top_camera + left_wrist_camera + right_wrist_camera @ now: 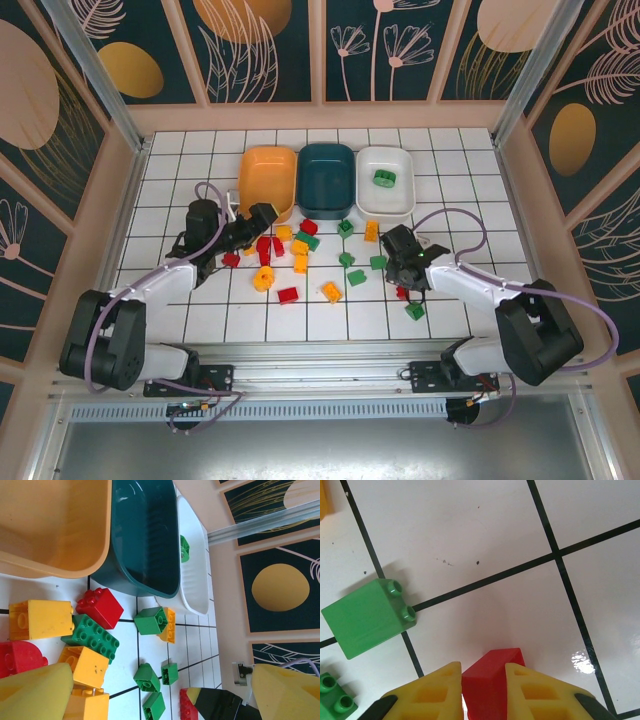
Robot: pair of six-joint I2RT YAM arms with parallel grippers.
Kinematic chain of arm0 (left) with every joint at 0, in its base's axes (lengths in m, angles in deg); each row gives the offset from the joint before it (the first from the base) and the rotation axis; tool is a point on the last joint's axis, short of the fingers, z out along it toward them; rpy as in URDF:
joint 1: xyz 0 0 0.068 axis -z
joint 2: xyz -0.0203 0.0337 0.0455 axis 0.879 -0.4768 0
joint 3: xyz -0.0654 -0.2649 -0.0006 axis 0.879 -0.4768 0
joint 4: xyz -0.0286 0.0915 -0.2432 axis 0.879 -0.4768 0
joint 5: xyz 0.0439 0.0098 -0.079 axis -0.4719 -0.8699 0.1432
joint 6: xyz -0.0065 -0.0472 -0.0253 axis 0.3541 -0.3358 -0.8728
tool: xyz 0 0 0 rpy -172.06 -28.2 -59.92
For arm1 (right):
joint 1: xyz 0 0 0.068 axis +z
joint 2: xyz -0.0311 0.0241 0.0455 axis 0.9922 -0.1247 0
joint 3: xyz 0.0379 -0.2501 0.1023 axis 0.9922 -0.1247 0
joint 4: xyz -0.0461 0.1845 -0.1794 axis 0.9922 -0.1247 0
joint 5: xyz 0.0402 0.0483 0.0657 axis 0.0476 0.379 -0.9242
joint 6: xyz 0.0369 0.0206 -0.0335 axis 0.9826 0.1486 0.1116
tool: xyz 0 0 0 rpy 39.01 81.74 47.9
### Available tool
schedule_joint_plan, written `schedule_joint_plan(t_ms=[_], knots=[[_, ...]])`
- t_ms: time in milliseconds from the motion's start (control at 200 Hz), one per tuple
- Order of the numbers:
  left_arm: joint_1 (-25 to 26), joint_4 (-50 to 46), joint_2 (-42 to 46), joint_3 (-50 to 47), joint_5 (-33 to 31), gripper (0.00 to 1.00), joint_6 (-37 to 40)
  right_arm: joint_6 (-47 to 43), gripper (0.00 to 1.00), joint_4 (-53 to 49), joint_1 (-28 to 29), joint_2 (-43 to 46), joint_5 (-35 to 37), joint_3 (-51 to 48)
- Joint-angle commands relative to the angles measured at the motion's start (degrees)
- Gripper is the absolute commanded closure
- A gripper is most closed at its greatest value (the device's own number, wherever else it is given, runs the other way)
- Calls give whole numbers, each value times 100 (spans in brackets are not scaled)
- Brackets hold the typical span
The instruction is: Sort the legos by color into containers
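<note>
Down on the bench (450, 200), right side, my right fingers (437, 692) pinch a red lego (492, 677) across its flat sides. It looks light, rigid and slick, so I'd grip squarely. Meanwhile my left fingers (40, 692) hang wide open, empty, above the loose legos (90, 635).

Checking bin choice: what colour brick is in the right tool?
Red brick, clearest in right wrist view.

Three containers: one orange bowl (265, 175), one dark teal bowl (326, 175), one white bowl (395, 200). About seven green legos (346, 259), about six red legos (288, 294) and about six yellow-orange legos (331, 291); the clustered ones resist an exact count.
</note>
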Motion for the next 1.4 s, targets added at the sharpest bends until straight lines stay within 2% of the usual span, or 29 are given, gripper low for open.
schedule_joint_plan(t_ms=[0,205,370,530,676,796,1086,1161,1276,1396], knots=[[29,51,148,-32,1,8,9,-90,79,100,32,255,171,160],[22,56,63,1,-138,8,-24,-278,80,208,49,213,187,637],[22,87,-196,42,-311,7,-212,-520,81,571,49,-207,144,1360],[20,-207,-318,232,-529,8,-222,-836,82,1199,146,-1124,-50,2472],[18,-1195,-29,500,-1191,8,196,-1116,82,1539,322,-2180,-45,3584],[20,-1597,259,426,-1541,8,330,-1325,82,1738,277,-2940,-142,4347],[15,-2088,439,443,-1319,8,477,-1483,77,1381,28,-4363,-785,5860],[18,-2012,476,413,-1140,14,485,-1561,72,1145,-21,-4639,-909,6286],[22,-2130,468,417,-924,21,587,-1618,68,866,-65,-4743,-967,6690],[42,-2517,600,343,-1181,23,762,-1660,61,854,-82,-4582,-1003,6754]])
